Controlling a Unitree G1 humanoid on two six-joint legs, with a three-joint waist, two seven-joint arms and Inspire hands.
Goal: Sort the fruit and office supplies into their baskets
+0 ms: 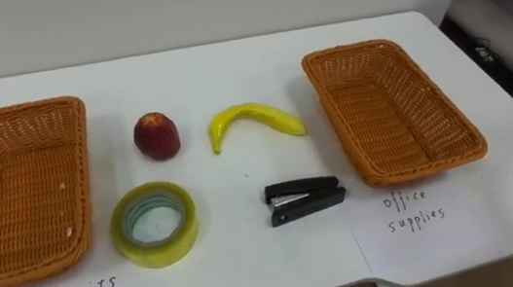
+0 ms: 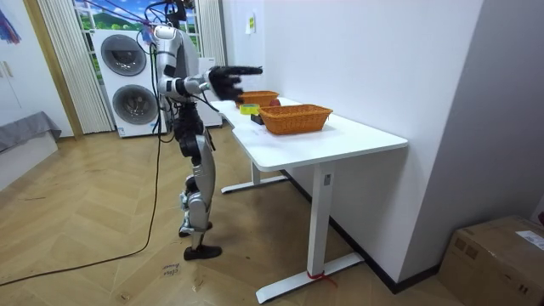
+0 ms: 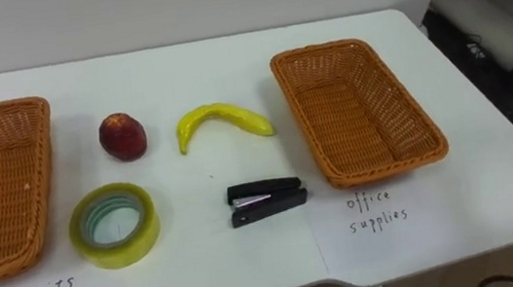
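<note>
Right hand (image 2: 228,79) hovers, fingers spread, at the table (image 2: 340,140) edge, while the stapler (image 1: 305,199) lies crosswise, banana (image 1: 254,119) behind it, tape (image 1: 154,225) left, basket (image 1: 426,168) right.

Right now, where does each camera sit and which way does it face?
Left eye view: on the robot's head, looking down at the white table, baskets at both sides.
Right eye view: beside it, the same scene.
Room view: off the table's end, facing the whole standing robot, right hand raised open.
All share the table and baskets.
</note>
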